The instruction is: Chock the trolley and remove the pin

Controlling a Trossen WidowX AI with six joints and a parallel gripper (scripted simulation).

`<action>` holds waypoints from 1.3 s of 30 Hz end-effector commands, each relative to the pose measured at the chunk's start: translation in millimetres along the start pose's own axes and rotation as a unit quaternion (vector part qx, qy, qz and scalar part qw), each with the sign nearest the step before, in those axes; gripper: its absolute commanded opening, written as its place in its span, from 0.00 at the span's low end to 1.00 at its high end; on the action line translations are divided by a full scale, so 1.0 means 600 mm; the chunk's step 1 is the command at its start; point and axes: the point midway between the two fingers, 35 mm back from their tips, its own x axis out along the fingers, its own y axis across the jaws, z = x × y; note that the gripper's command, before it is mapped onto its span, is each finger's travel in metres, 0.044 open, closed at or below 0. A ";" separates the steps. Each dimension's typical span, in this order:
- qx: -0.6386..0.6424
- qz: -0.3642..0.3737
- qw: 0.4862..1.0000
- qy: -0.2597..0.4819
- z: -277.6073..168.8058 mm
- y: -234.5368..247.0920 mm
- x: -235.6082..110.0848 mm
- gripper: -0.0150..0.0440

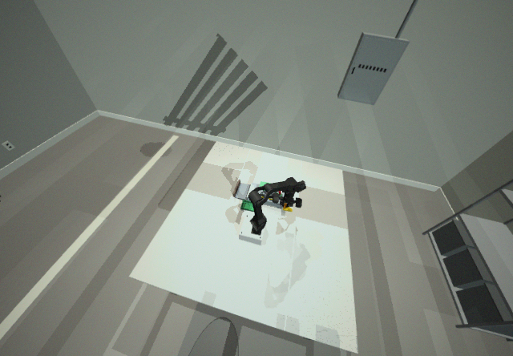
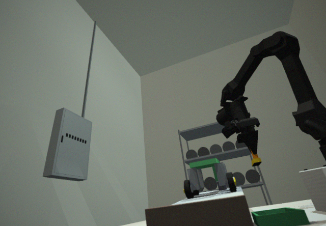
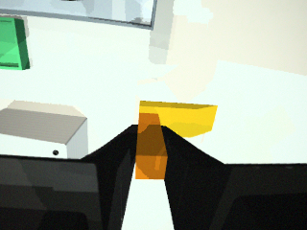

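Note:
My gripper [image 1: 285, 205] [image 2: 253, 151] [image 3: 148, 131] is shut on the orange handle of the yellow chock [image 1: 288, 209] [image 2: 256, 162] [image 3: 187, 120]. The chock hangs in the air beside the ramp [image 1: 243, 190] [image 2: 197, 212] [image 3: 120, 14], clear of the trolley [image 2: 221, 176]. The trolley stands on the ramp, upright on black wheels, with a green top; the arm hides much of it in the top view. A small red spot [image 1: 280, 192] beside the arm may be the stop pin's head; the pin is hidden in the exterior view. The green tray [image 1: 247, 205] [image 2: 278, 217] [image 3: 10, 43] sits beside the ramp.
The white base box [image 1: 250, 236] [image 2: 314, 187] [image 3: 34, 149] stands near the tray, under the arm. The arm arches over the ramp's side. A shelf rack [image 2: 210, 156] stands in the background and a grey wall cabinet [image 1: 373, 68] [image 2: 71, 147] hangs on the wall.

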 end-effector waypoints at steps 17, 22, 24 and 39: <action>0.031 0.001 1.000 -0.001 0.039 0.105 0.005 0.25; 0.031 0.001 1.000 -0.002 0.050 0.133 0.006 0.25; 0.031 0.002 1.000 -0.002 0.054 0.145 0.006 0.25; 0.031 0.004 1.000 -0.003 0.078 0.226 0.011 0.25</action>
